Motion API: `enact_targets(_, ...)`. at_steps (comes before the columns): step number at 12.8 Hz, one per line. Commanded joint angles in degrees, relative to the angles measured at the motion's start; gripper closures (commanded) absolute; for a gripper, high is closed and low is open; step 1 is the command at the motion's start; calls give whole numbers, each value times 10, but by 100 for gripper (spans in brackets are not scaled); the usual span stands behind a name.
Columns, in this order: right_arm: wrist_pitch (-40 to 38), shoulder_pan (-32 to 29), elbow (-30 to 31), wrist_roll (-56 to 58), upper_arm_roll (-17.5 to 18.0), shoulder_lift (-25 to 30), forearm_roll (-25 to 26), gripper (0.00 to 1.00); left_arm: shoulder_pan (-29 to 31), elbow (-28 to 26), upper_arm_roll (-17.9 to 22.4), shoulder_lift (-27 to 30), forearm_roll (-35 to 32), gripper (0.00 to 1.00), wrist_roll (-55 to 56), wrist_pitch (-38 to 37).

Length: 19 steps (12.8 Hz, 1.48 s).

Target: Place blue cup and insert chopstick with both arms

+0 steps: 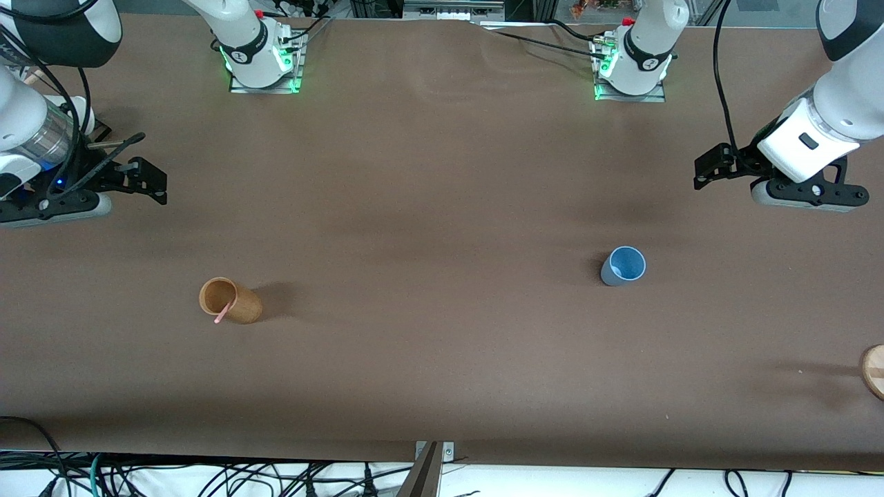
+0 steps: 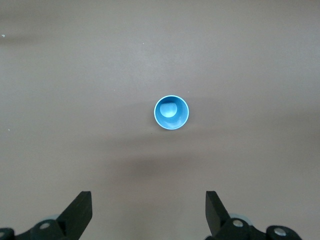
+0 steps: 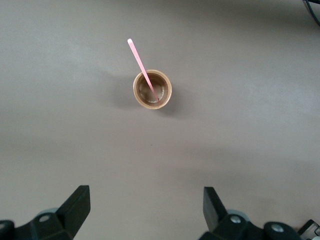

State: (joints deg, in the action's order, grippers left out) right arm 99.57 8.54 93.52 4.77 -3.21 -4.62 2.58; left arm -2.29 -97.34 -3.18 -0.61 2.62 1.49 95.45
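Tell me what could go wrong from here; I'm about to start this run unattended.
1. The chopstick leans loosely in the brown wooden cup; a pull by the open right end effector could tip that cup.
2. The blue cup is small and stands free; the open left end effector, if off-centre, may knock it over.
3. A wooden object at the table's edge could obstruct the left arm.

Even overhead light, soft, perhaps blurred shadows
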Motion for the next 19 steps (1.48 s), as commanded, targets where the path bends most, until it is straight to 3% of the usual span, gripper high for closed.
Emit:
enact_targets(1,7,-8,-4,-15,9,3,1,0,-3,20,-2,-9,-12,0,-3,-15)
enact_targets(9,5,-8,-11,-31,9,0,-4,0,-3,21,-1,-9,-12,0,-3,-15)
enact_targets(13,-13,-8,-11,-32,8,3,-47,0,-3,20,-2,-9,-12,0,-3,-15)
enact_targets(19,-13,-8,-11,-31,8,3,-47,0,-3,20,-1,-9,-12,0,-3,-15)
